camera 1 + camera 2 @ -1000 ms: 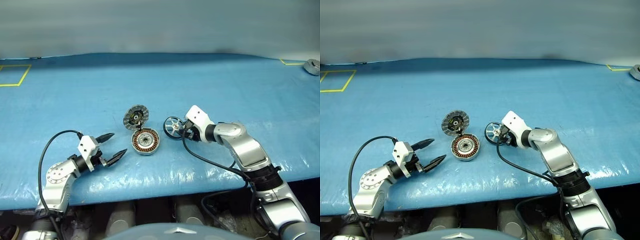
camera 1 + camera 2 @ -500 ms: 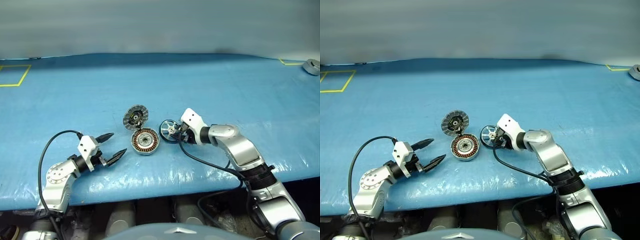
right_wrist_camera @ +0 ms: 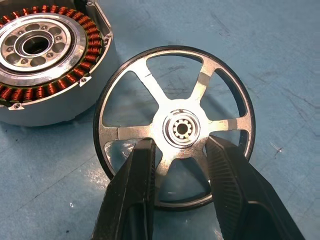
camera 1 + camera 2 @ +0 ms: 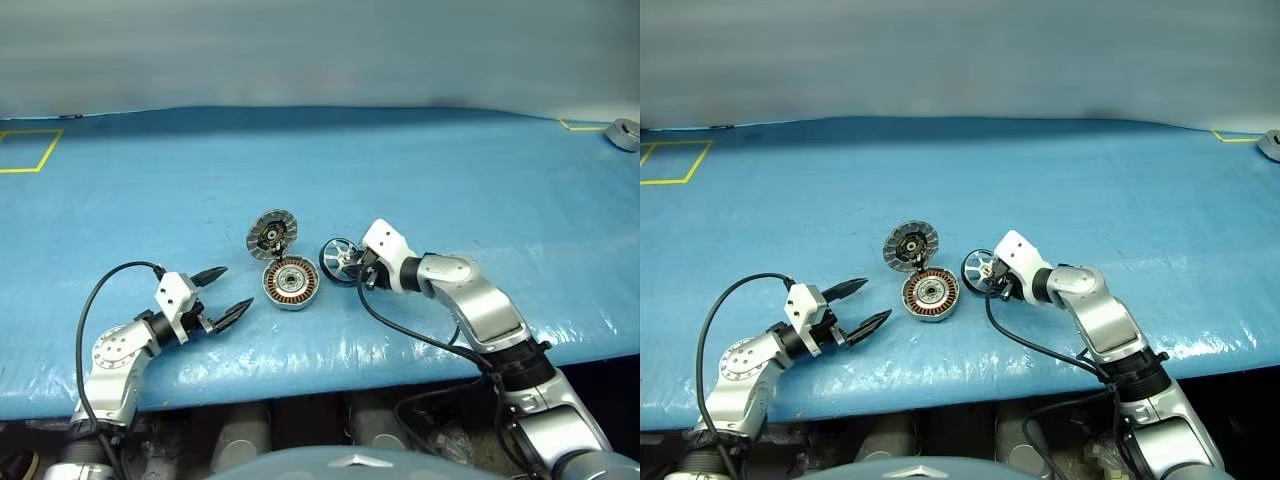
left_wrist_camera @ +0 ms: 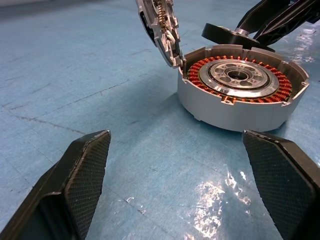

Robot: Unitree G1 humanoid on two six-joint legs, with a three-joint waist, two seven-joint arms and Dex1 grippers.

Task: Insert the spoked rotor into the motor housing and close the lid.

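The motor housing (image 4: pixel 291 283) lies flat on the blue table, its copper windings facing up. The lid (image 4: pixel 272 233) stands tilted on edge at the housing's far rim, dark face showing. Just right of the housing is the spoked rotor (image 3: pixel 182 129), a thin silver ring with several spokes. My right gripper (image 4: pixel 355 268) is part open around the hub, with a finger (image 3: pixel 135 185) on each side of it. The rotor (image 4: pixel 338 262) hangs tilted close above the table beside the housing. My left gripper (image 4: pixel 235 288) stands open to the left of the housing (image 5: pixel 240 85), holding nothing.
A yellow tape square (image 4: pixel 25 150) marks the far left of the table. A grey round part (image 4: pixel 624 133) lies at the far right corner. The table's front edge runs just below both arms. A black cable loops beside each arm.
My right gripper's fingers have drawn in around the rotor's hub, and the rotor sits slightly nearer the housing. The left arm, housing and lid have not moved.
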